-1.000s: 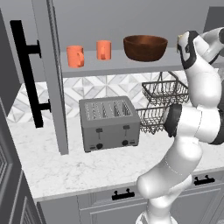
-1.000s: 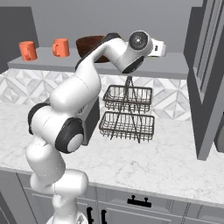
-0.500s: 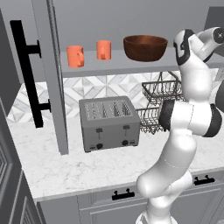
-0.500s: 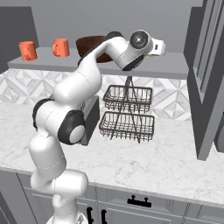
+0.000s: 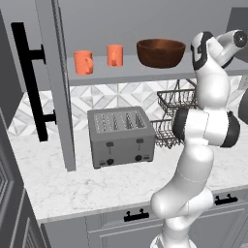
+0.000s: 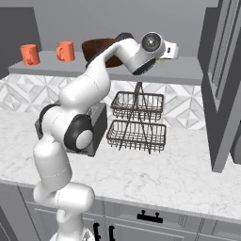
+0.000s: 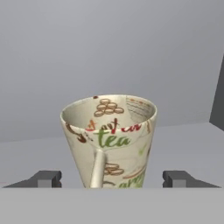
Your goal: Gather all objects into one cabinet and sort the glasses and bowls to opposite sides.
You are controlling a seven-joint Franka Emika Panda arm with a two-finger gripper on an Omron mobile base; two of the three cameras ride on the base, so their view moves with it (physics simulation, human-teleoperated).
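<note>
A cream patterned mug (image 7: 109, 140) stands upright on the grey cabinet shelf (image 7: 183, 140), its handle facing me. My gripper (image 7: 111, 178) is open around it, one fingertip (image 7: 43, 178) on each side with a gap to the mug. Two orange mugs (image 5: 83, 62) (image 5: 115, 54) stand at the shelf's left end, and the brown wooden bowl (image 5: 161, 52) sits to their right. In the right base view the orange mugs (image 6: 29, 54) (image 6: 66, 51) show at the far left, with the bowl (image 6: 96, 47) partly behind my arm.
The cabinet door (image 5: 60, 87) with its black bar handle (image 5: 31, 82) stands open at the left. A grey toaster (image 5: 121, 135) and a two-tier wire rack (image 6: 139, 122) stand on the marble counter (image 6: 179, 179) under the shelf. Another cabinet door (image 6: 221, 84) hangs at the right.
The arm's elbow has swung in and the arm stands more upright. The hand has stayed at the right part of the shelf.
</note>
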